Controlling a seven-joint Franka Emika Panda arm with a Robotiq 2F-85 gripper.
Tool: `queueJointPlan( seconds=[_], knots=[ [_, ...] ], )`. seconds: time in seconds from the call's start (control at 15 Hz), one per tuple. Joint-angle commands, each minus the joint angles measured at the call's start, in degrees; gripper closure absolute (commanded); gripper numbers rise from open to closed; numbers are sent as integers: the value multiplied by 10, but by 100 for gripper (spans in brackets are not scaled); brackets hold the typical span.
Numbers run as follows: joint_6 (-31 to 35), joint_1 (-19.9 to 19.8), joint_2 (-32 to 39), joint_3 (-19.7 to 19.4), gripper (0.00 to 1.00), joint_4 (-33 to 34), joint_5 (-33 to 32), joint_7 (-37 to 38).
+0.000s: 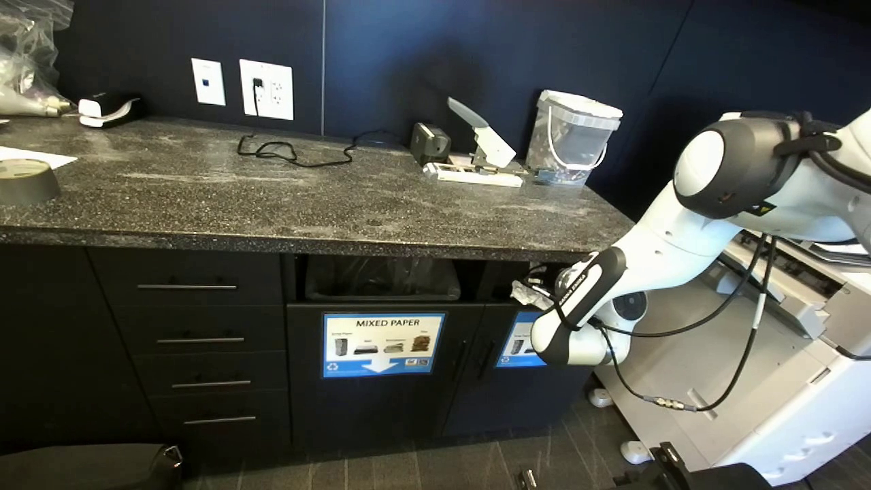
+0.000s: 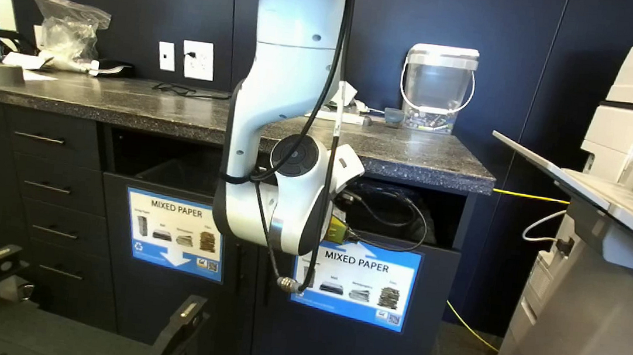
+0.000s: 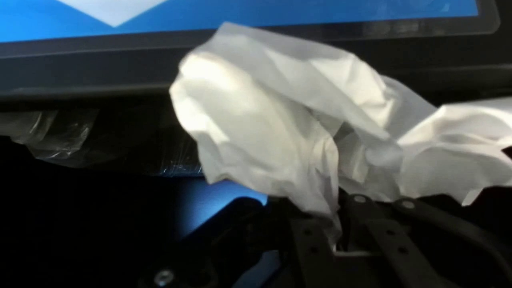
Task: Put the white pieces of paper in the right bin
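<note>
Crumpled white paper [image 3: 256,132] fills the middle of the wrist view, and one fold runs down between the fingers. My gripper [image 3: 338,216] is shut on this fold; the fingertips are partly covered by the paper. In an exterior view the hand reaches into the opening of the right bin [image 2: 432,228], and the fingers are mostly hidden there. A whitish crumpled piece, seemingly this paper, shows beside the hand in an exterior view [image 1: 529,295]. In the wrist view the paper overlaps the cabinet's front edge [image 3: 80,72], with the bin's dark liner [image 3: 132,140] beyond it.
The left bin [image 1: 381,296] is under the counter [image 1: 272,204], beside the right one. A handled bucket [image 2: 440,90] and a heavy stapler [image 1: 476,173] stand on the counter. A white sheet [image 1: 54,160] lies at its far end. A printer [image 2: 578,258] stands to the right.
</note>
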Motion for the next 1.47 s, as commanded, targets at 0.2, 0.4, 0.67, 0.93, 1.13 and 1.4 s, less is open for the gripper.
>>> queueJointPlan(
  seconds=[0.2, 0.4, 0.67, 0.93, 1.13, 1.4],
  knots=[
    [26, 1, 56, -8, 88, 89, 3, 34],
    [27, 6, 62, -14, 88, 109, 6, 29],
    [20, 5, 68, -17, 88, 136, 2, 32],
    [15, 8, 79, -14, 63, 147, -2, 37],
    [10, 8, 79, -15, 48, 150, -9, 39],
    [6, 17, 70, -21, 19, 141, -18, 30]
  ],
)
